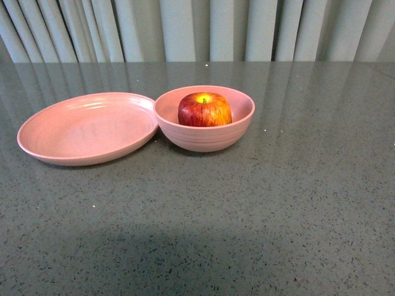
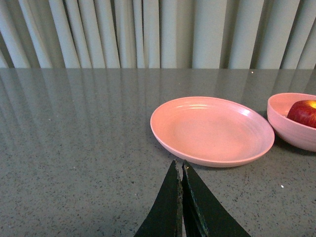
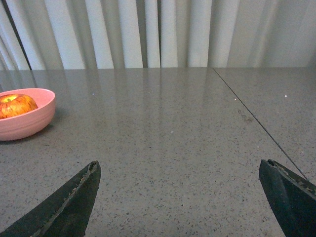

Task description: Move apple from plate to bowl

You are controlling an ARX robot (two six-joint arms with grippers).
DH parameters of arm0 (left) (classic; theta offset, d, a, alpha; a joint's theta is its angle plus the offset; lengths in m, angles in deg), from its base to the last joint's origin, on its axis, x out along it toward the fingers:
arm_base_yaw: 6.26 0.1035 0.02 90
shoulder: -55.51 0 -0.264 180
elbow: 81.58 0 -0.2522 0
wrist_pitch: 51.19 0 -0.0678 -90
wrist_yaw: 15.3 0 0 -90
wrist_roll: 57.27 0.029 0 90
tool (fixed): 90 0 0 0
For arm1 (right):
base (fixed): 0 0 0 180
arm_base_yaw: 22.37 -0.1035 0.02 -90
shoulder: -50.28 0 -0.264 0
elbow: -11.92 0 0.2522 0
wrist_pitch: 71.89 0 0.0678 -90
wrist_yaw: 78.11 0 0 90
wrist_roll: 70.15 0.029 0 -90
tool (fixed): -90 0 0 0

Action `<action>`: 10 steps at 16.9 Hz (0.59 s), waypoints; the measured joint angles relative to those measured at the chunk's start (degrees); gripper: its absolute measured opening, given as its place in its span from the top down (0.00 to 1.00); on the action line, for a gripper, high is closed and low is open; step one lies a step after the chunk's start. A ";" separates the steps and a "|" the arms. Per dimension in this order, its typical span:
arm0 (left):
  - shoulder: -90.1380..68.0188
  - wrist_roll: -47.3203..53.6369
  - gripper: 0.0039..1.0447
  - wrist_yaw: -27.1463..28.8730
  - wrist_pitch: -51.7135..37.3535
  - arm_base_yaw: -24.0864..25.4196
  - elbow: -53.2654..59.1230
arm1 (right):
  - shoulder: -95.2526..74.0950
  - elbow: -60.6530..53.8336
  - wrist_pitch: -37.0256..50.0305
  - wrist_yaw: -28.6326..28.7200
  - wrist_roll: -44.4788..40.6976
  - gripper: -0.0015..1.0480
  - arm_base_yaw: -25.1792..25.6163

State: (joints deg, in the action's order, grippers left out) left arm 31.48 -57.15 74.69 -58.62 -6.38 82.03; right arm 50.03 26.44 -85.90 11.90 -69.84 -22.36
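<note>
Only fingertips of the robot show. The left gripper (image 2: 179,170) has two dark green-black wedge-shaped fingers tapering to points, with rough, slightly chipped edges. The right gripper (image 3: 180,170) has matching dark, pointed blades with matte surfaces and worn rims.

apple (image 1: 205,110) in bowl (image 1: 204,139) | plate (image 1: 86,127) left, touching bowl

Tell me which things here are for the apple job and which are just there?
For the job:
- apple, already sitting in the bowl
- bowl
- plate, with nothing on it

Just there:
- grey table
- curtain
- left pincer, shut
- right pincer, open
</note>
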 joint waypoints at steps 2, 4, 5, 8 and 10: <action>2.03 0.00 0.99 0.00 -1.40 0.00 1.70 | 0.00 0.00 0.00 0.00 0.00 0.06 0.00; 4.33 0.00 0.99 -0.02 1.73 0.00 1.81 | 0.00 0.00 0.00 0.00 0.00 0.06 0.00; 6.05 0.00 0.99 0.02 3.23 0.00 1.81 | 0.00 0.00 -0.02 0.00 0.00 0.06 0.00; 9.51 0.00 0.99 0.00 6.73 0.00 1.81 | 0.00 0.00 -0.02 0.00 0.00 0.06 0.00; 11.96 0.00 0.99 0.02 8.96 0.00 1.81 | 0.00 0.00 0.00 0.00 0.00 0.06 0.00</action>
State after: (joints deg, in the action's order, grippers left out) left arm 43.43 -57.15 74.71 -49.65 -6.38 83.84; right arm 50.03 26.44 -85.90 11.90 -69.84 -22.36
